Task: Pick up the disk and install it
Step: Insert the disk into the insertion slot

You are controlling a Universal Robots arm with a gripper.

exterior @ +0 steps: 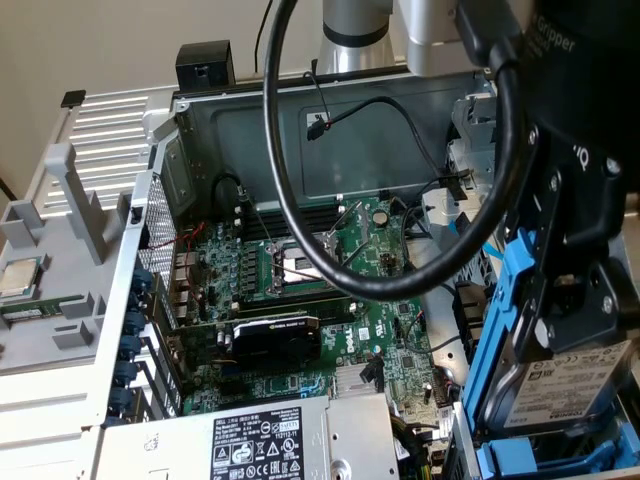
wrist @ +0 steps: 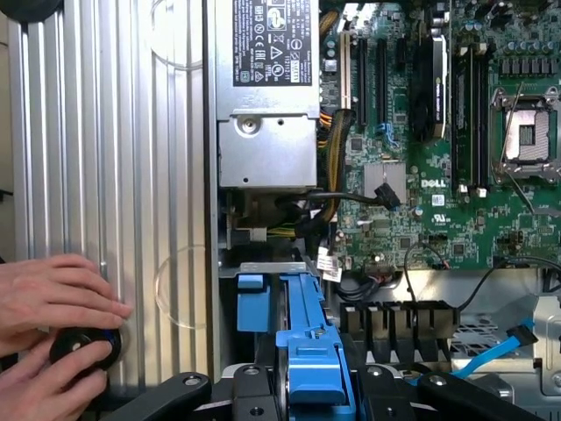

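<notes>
The hand (exterior: 580, 322) is partly closed, its black fingers clamped on either side of the blue carrier (wrist: 308, 351) that frames the disk (exterior: 575, 390). The disk hangs upright at the exterior view's right, at the edge of the open chassis (exterior: 400, 110), just beside the motherboard (exterior: 330, 300) and near the power supply (exterior: 270, 440).

The step in hand looks like seating the carrier. That calls for holding it square to its slot, travelling straight along the rails, and staying clear of the looping black cable (exterior: 290, 200).

The slot lies hidden under the hand and disk, and the disk's lower edge is cut off. I cannot tell whether the carrier already touches any rail. A person's fingers (wrist: 53, 298) rest on the ribbed panel, well apart from the disk.
</notes>
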